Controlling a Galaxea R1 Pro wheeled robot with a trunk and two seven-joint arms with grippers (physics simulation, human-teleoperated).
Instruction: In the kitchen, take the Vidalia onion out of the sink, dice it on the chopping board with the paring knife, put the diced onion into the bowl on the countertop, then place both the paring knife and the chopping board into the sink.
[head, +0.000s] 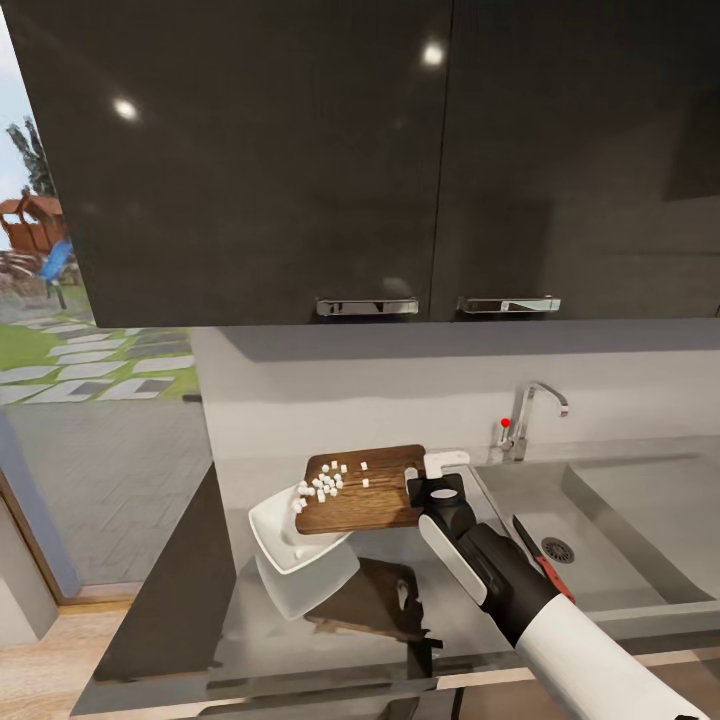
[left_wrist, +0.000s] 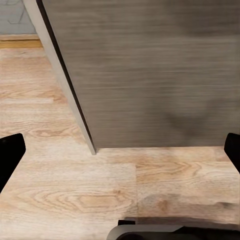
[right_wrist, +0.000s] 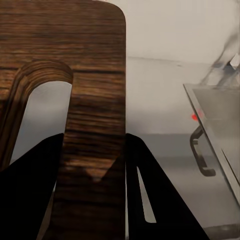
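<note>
1. Head view: our right gripper (head: 432, 490) is closed on the slotted end of the chopping board (head: 365, 490) and holds it lifted above the countertop (head: 200, 640), near the back edge, just beside the sink (head: 610, 540).
2. The board is tilted, with its far end lower, and this low end touches the rim of the bowl (head: 290, 545) or is just above it; we cannot tell which.
3. The bowl stands upright, at the left part of the countertop.
4. The diced onion (head: 325, 485) lies as small white cubes on the lower half of the board, and some cubes are at the very edge, by the bowl rim.
5. The paring knife (head: 543, 568) is beside our right forearm, inside the sink, along its left side.
6. The tap (head: 530, 415) with its red knob stands at the back edge of the sink.
7. Right wrist view: both dark fingers (right_wrist: 150, 190) press on the chopping board (right_wrist: 95, 100) next to its oval slot.
8. Left wrist view: the fingertips (left_wrist: 10, 155) of our left gripper (left_wrist: 120, 155) are wide apart and hold nothing; under them is a wooden floor (left_wrist: 65, 195) and a grey cabinet side (left_wrist: 160, 75).
</note>
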